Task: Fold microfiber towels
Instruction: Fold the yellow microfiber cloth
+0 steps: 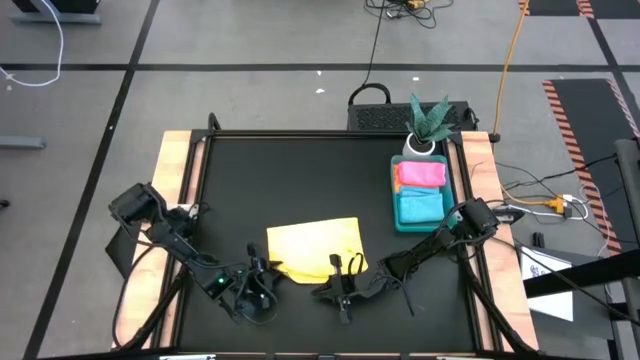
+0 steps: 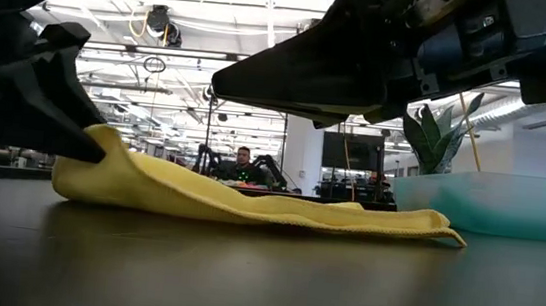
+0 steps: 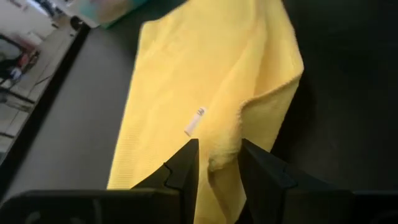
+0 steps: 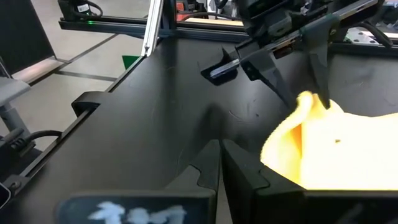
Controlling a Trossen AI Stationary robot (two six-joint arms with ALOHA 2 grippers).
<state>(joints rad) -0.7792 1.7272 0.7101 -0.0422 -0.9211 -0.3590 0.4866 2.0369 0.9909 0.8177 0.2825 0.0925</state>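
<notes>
Black table (image 1: 300,180), green tray (image 1: 397,190) with pink towel (image 1: 421,173), blue towel (image 1: 420,207); left fingers (image 3: 186,165) open around yellow towel (image 1: 315,245), right fingers (image 4: 208,165) together.

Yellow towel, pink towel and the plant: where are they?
Yellow towel (image 1: 315,245): high view, middle of the cloth.
Pink towel (image 1: 421,173): high view, its top face.
Plant (image 1: 432,118): high view, its leaves.

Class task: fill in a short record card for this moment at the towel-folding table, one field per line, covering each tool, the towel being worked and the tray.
Left tool: open around a corner of the yellow towel
Right tool: shut, holding nothing, beside the towel's near edge
Yellow towel: on the black table, near corner raised
Tray: pink towel and blue towel inside
Plant: behind the tray
</notes>
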